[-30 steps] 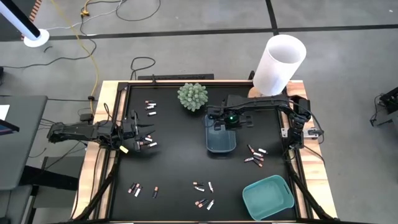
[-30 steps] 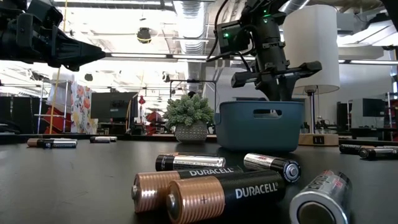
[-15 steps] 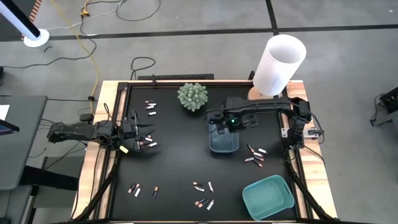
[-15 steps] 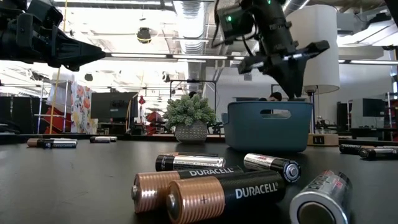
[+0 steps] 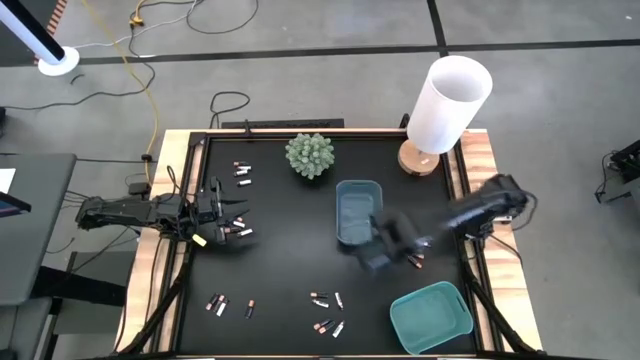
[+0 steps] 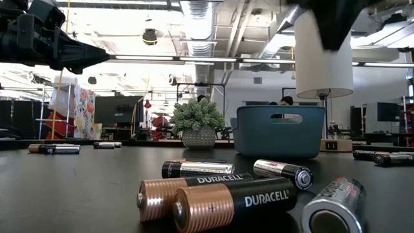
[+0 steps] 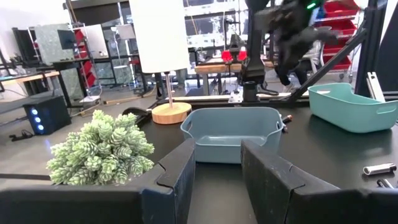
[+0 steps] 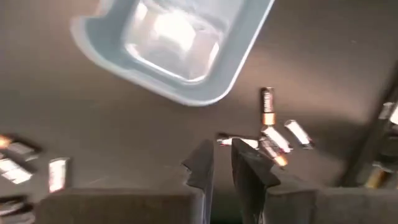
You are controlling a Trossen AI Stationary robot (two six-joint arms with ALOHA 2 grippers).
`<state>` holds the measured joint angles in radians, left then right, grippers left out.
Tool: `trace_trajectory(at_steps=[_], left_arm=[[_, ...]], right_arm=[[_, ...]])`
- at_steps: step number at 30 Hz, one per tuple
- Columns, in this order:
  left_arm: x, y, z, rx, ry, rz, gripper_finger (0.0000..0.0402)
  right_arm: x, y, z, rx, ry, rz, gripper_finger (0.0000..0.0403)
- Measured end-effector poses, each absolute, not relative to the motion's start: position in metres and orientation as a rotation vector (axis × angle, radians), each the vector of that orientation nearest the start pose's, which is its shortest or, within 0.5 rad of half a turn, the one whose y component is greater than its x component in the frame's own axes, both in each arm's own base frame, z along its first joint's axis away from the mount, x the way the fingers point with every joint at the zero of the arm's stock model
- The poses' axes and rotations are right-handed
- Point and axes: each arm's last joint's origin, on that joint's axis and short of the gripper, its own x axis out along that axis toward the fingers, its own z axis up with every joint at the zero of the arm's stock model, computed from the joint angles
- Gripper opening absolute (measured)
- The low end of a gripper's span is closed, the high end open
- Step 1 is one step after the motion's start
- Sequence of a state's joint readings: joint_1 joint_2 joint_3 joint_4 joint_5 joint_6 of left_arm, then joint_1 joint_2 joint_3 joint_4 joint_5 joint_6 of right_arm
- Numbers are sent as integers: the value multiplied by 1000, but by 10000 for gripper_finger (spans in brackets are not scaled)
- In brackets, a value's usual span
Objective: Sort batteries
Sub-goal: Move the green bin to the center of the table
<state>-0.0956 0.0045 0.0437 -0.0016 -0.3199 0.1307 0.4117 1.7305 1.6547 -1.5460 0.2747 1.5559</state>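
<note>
1. My right gripper (image 8: 222,163) hangs blurred over the black table (image 5: 290,260), just beside the little cluster of batteries (image 5: 411,250) between the dark blue plastic tray (image 5: 357,211) and the light teal plastic tray (image 5: 431,316). I read the step in hand as reaching for the light teal tray.
2. Its jaws stand only a narrow gap apart and carry nothing. I would spread them before going down.
3. To do it well, I would pick a clear stretch of the tray's rim, turn the wrist so the jaws cross it, and close there. A round cell could roll away if nudged.
4. My left gripper (image 7: 216,180) waits near the table's left edge beside another pair of batteries, jaws parted and empty.
5. The batteries are small cylinders, some black with copper ends, others silvery. They lie scattered in loose groups: upper left, left, lower left, lower middle and right. I see none in either tray.
</note>
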Motion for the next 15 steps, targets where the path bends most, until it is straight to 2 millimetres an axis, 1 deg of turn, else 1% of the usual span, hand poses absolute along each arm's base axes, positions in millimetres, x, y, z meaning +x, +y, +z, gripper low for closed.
trace_trajectory(at_steps=[3,6,8,11,13,15], left_arm=[[94,0,178,122,-22,226,125],[94,0,178,122,-22,226,125],[94,0,178,122,-22,226,125],[94,0,178,122,-22,226,125],[94,0,178,122,-22,226,125],[94,0,178,122,-22,226,125]], right_arm=[[259,146,325,715,986,-972,63],[239,172,330,727,849,-938,59],[229,186,329,694,841,-898,57],[219,204,324,585,891,-816,57],[215,215,319,523,918,-765,57],[213,225,314,505,925,-734,57]])
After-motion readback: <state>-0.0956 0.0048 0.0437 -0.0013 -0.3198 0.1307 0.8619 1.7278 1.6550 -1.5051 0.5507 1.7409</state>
